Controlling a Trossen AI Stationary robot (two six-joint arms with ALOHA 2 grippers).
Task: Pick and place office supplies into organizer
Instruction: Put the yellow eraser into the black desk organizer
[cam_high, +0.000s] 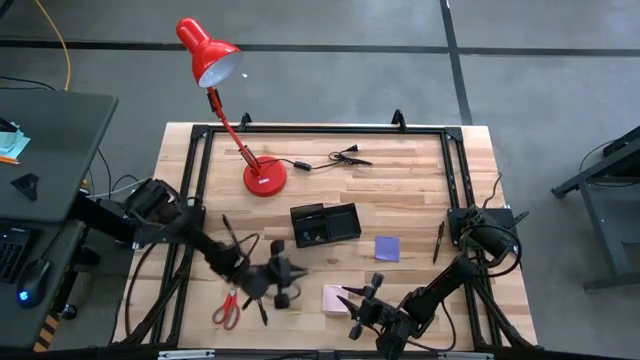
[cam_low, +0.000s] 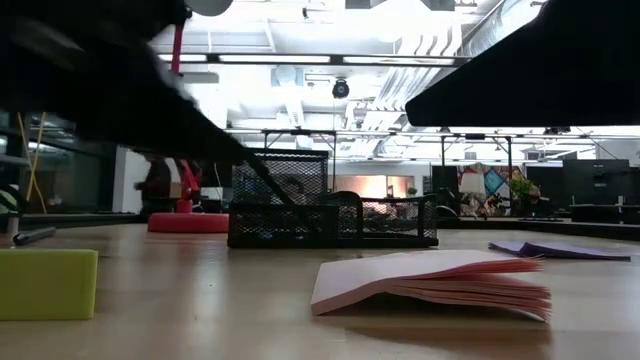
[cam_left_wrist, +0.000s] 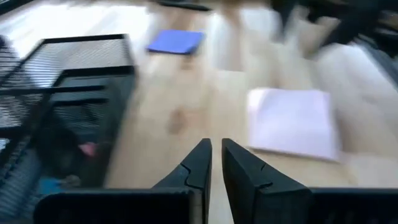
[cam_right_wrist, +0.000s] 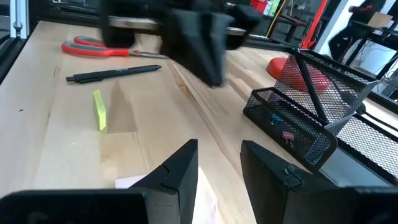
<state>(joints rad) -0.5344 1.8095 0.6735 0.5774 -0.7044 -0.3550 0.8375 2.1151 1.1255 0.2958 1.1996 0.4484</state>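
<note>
Black mesh organizer (cam_high: 325, 224), divided compartments; pale pink pad (cam_high: 336, 297) curled. Left gripper (cam_left_wrist: 216, 163) nearly closed, empty; right gripper (cam_right_wrist: 219, 163) slightly parted, empty.

- The high view looks straight down on the whole table (cam_high: 410, 180).
- The low view sits at tabletop height, close behind the pink pad (cam_low: 440, 280), facing the organizer (cam_low: 330, 222) and the room beyond.
- The left wrist view looks past its own fingers (cam_left_wrist: 198, 163) at the organizer (cam_left_wrist: 68, 93) and the pink pad (cam_left_wrist: 292, 121).
- The right wrist view faces the organizer (cam_right_wrist: 311, 118) from the opposite side.
</note>
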